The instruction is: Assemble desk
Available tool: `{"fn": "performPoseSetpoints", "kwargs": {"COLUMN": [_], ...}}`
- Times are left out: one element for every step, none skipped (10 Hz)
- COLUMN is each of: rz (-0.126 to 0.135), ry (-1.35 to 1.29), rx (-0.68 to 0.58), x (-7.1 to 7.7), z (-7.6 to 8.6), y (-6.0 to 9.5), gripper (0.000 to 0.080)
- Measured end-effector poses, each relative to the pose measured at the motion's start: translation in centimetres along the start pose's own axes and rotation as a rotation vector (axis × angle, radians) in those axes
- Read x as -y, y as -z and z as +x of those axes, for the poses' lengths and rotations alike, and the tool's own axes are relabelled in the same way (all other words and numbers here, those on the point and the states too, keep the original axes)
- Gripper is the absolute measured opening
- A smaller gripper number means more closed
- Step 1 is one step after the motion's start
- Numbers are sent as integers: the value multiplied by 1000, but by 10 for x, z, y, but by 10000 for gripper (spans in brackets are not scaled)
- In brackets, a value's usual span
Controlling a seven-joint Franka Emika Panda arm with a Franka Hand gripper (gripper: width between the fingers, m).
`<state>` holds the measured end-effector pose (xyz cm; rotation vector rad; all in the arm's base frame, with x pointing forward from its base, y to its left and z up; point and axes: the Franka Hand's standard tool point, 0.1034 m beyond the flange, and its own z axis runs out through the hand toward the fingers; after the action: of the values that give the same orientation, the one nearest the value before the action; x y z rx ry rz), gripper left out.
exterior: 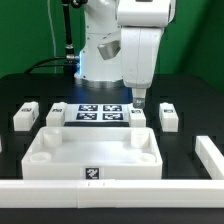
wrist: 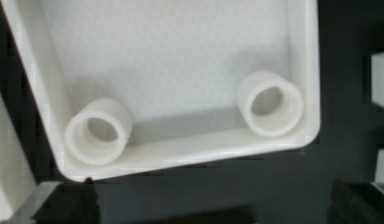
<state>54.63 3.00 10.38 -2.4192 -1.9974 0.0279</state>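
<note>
You have the gripper [exterior: 140,100] spread wide and empty, hanging over the far right corner of the desk top [exterior: 95,150] at lower centre. Its long axis runs left to right. The nearest leg [exterior: 137,117] stands just behind that corner.

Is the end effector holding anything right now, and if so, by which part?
Nothing is held. The end effector is open above a corner of the desk top, gripping no part.

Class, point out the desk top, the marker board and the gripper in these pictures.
desk top [exterior: 55,170], exterior view, on its front wall.
marker board [exterior: 100,111], exterior view, on its middle.
gripper [exterior: 139,103], exterior view, between its fingertips.
</note>
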Motion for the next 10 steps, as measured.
{"fn": "performPoseSetpoints", "kwargs": {"rz": [-1, 0, 1, 2, 19, 35, 44, 62, 78, 89], "ry": [25, 60, 53, 56, 87, 98, 148, 167, 169, 169], "rx": [0, 0, 0, 0, 6, 10, 3, -2, -8, -14], "x": [-1, -1, -1, 0, 11, 24, 31, 32, 34, 38], "z": [0, 0, 0, -2, -20, -40, -64, -88, -104, -112], "y": [0, 0, 0, -2, -16, -29, -43, -54, -67, -81], "gripper": [650, 650, 650, 650, 650, 650, 650, 650, 650, 650]}}
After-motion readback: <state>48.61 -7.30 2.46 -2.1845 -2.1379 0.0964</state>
